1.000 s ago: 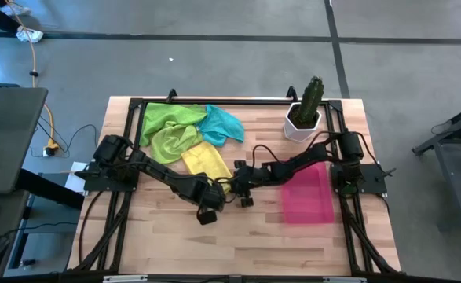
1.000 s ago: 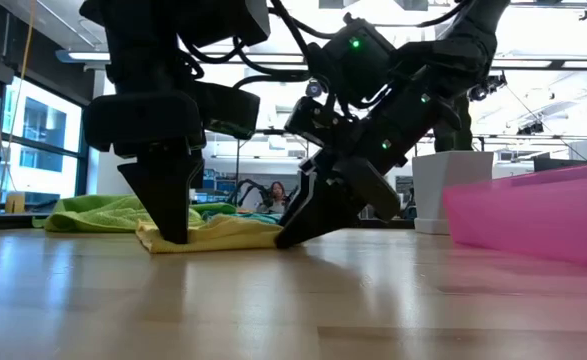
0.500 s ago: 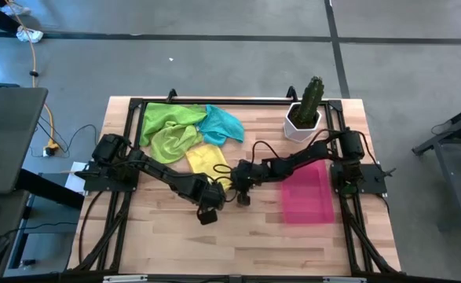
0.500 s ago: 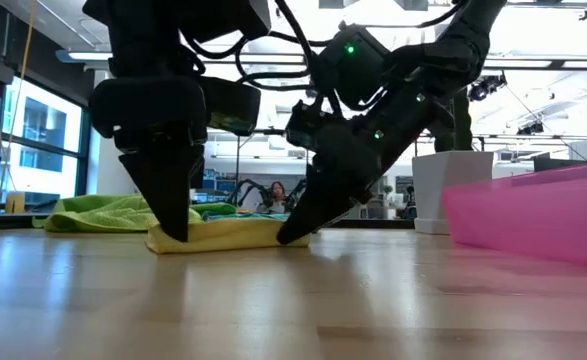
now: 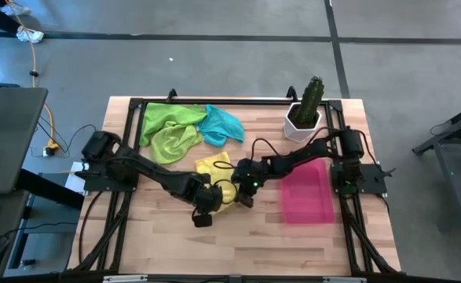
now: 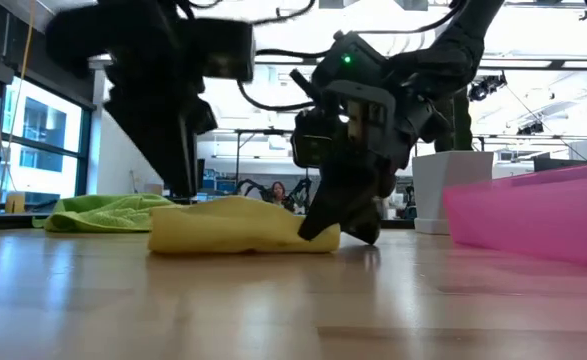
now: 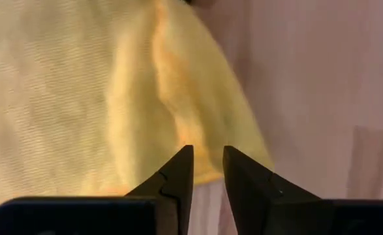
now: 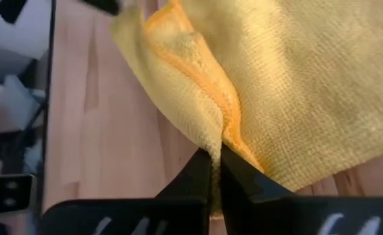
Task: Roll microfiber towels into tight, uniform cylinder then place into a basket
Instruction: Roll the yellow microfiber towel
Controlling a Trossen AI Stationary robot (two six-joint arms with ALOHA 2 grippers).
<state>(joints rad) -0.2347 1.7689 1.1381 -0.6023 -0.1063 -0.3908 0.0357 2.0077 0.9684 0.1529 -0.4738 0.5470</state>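
The right gripper pinches a folded edge of the yellow towel, fingers pressed together on it. Just beside it, the left gripper hovers over the same towel, fingers slightly parted. The basket sits beyond the right gripper. No readable writing.

four towels, one basket, one cactus pot, two arms
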